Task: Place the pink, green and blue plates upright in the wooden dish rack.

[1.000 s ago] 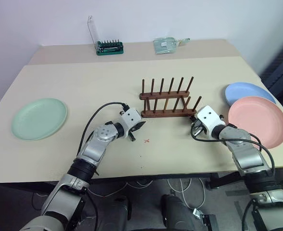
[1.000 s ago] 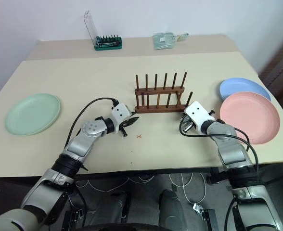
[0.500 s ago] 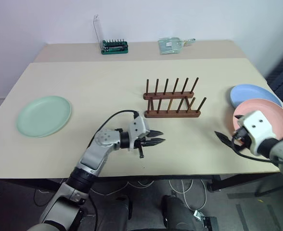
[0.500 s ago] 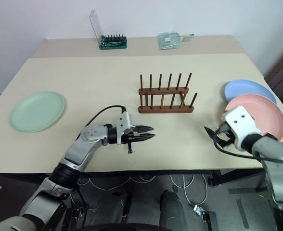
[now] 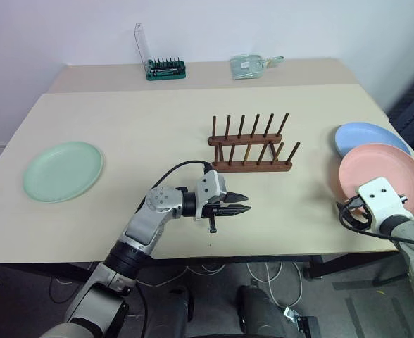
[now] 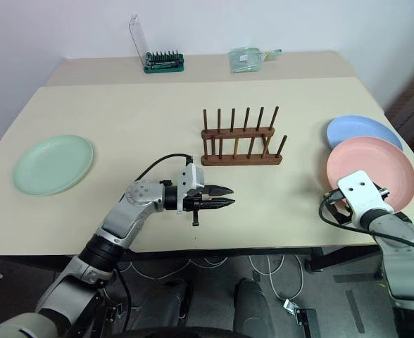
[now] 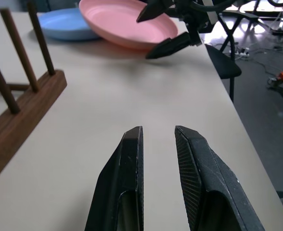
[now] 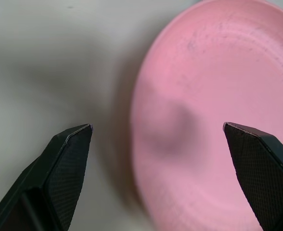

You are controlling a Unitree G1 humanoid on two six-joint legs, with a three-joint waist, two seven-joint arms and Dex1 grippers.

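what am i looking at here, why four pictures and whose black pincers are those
This is a two-armed humanoid robot at a table. Two pictures come from cameras on its head, looking down over its arms. The other two come from a camera on each wrist, looking along that arm's two black fingers.

On the table stand a wooden dish rack, empty, a green plate far to the robot's left, and a pink plate partly overlapping a blue plate on its right. At the back are a green tool holder and a clear packet.

Nothing is held. The left gripper hovers nearly closed near the rack; the right gripper is open wide at the pink plate's rim.
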